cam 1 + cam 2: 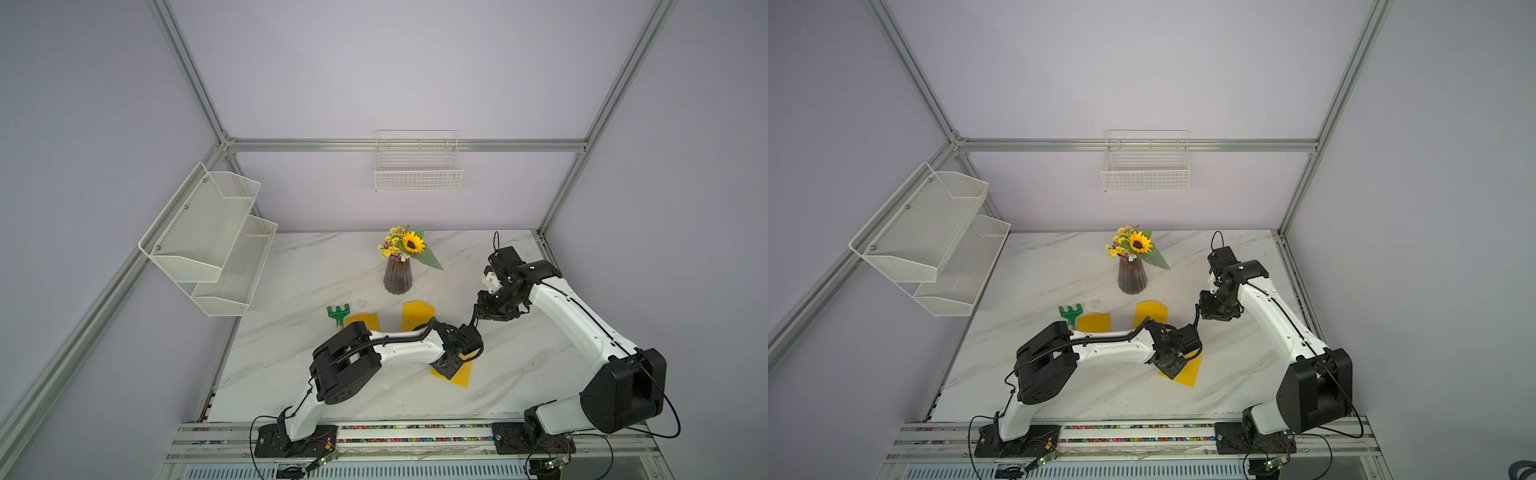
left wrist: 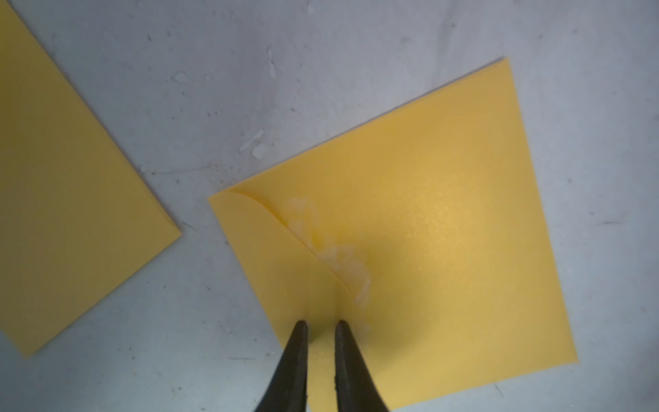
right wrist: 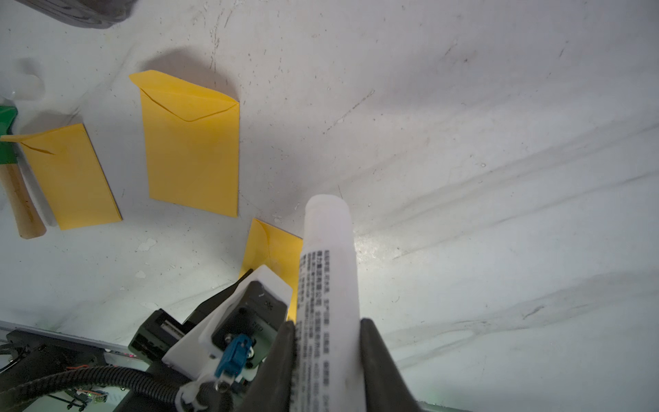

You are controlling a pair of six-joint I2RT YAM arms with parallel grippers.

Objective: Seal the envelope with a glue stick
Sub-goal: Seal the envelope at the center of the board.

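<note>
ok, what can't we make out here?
- Envelope flap: top views, covered by left gripper.
- Bond under flap: left wrist, paper hides it.
- Glue stick label: right wrist, blurred toward fingers.
- Small pale object beside rake: top views, too small.

Envelope (image 2: 428, 232): we see matt yellow paper, finely grained, with a whitish smear (image 2: 338, 257) on it.
Tabletop (image 2: 321, 89): we see a smooth marble-look surface, scuffed and flecked.
Glue stick (image 3: 328, 267): we see smooth white plastic, faintly translucent.
Rake handle (image 3: 21, 199): we see bare wood.
</note>
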